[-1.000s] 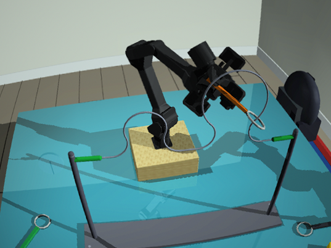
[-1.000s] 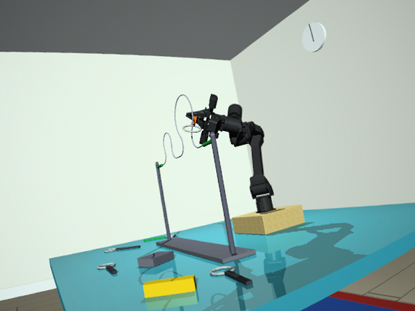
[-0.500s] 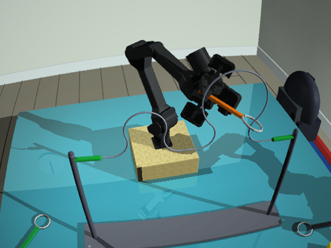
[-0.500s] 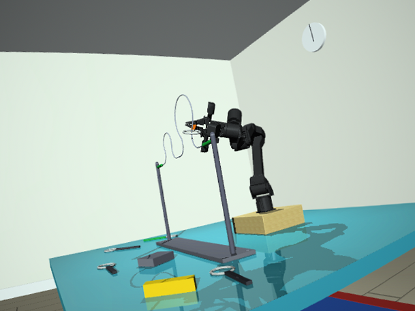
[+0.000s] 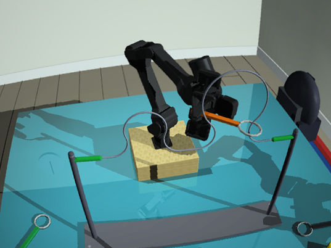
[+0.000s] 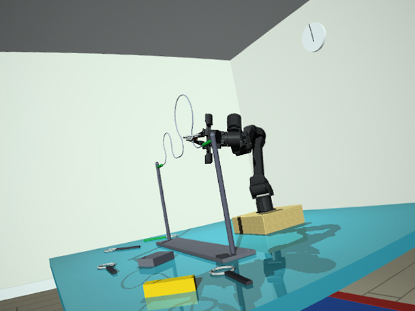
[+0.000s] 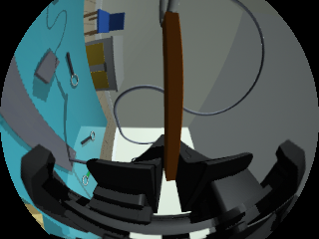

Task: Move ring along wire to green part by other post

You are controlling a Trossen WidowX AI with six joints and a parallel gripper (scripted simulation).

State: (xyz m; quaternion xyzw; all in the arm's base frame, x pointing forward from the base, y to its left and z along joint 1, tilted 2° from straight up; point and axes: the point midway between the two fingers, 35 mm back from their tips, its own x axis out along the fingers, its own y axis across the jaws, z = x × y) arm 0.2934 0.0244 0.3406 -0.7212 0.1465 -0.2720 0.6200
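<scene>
My gripper (image 5: 197, 112) (image 7: 166, 137) is shut on the orange handle (image 5: 221, 118) (image 7: 173, 90), near its end away from the ring. The pale ring (image 5: 255, 135) is around the lower right bend of the grey wire (image 5: 266, 87) (image 6: 175, 116) (image 7: 263, 50), below the big loop and left of the right green part (image 5: 282, 137) (image 6: 206, 142). Whether ring and wire touch, I cannot tell. The left green part (image 5: 88, 158) (image 6: 159, 165) is at the left post (image 5: 82, 195) (image 6: 163, 201). In the top view, the big loop crosses in front of the gripper and handle.
The right post (image 5: 282, 171) (image 6: 221, 188) rises from the grey base board (image 5: 181, 229). A green-handled ring (image 5: 29, 239), a black-handled ring (image 5: 326, 224) (image 6: 238, 278), a grey block (image 6: 156, 259) and a yellow block (image 6: 170, 286) lie on the table.
</scene>
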